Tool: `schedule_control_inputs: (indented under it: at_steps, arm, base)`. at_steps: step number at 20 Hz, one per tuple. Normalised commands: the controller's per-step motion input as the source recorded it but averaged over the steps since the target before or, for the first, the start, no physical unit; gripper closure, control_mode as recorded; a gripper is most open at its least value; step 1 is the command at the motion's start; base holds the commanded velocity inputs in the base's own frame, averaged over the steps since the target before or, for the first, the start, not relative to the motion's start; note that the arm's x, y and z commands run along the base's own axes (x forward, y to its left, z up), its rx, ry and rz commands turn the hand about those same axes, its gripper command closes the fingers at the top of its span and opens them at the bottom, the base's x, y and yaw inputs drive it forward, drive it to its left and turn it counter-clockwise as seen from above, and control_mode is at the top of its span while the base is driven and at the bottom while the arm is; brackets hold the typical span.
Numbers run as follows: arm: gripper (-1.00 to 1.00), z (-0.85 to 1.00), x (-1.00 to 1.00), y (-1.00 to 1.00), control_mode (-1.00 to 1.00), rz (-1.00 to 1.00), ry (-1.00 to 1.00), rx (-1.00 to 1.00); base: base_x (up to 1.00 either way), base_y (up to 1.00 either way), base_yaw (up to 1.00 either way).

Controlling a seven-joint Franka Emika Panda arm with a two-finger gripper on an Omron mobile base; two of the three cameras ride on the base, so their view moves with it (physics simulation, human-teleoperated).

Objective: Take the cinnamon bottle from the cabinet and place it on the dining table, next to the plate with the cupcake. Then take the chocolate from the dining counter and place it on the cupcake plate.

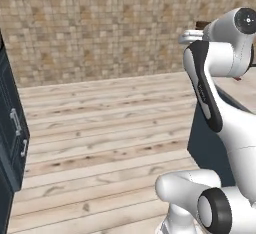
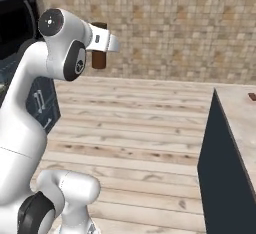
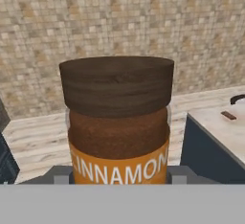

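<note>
The cinnamon bottle [image 3: 118,122], brown with a dark cap and an orange label, stands upright between my gripper's [image 3: 119,176] fingers, held in the air over the wooden floor. From the right base view the gripper [image 2: 101,41] is shut on the bottle [image 2: 99,58] at the arm's far end. The dining table [image 2: 239,115] lies to the right, beige top on a dark blue base. On it rests the chocolate [image 3: 228,116], a small dark bar, also seen as the chocolate [image 2: 252,96]. A plate rim [image 3: 238,98] peeks in at the right edge; the cupcake is out of view. A black built-in oven is at the left.
A tan tiled wall [image 1: 100,23] closes the back. Wooden floor [image 1: 100,143] spreads between a dark blue drawer unit with silver handles [image 1: 12,133] on the left and the table's dark base [image 1: 210,148] on the right.
</note>
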Motion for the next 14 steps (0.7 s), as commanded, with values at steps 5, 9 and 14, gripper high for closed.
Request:
schedule_control_inputs:
  at_steps: [5,9,14]
  arm:
    - [1.0,0.0,0.0,0.0,1.0,0.0,0.0,0.0]
    - [1.0,0.0,0.0,0.0,1.0,0.0,0.0,0.0]
    - [1.0,0.0,0.0,0.0,1.0,0.0,0.0,0.0]
  base:
    - [0.89,-0.18,-0.11]
    - [0.87,-0.31,-0.13]
    - [0.95,-0.24,-0.14]
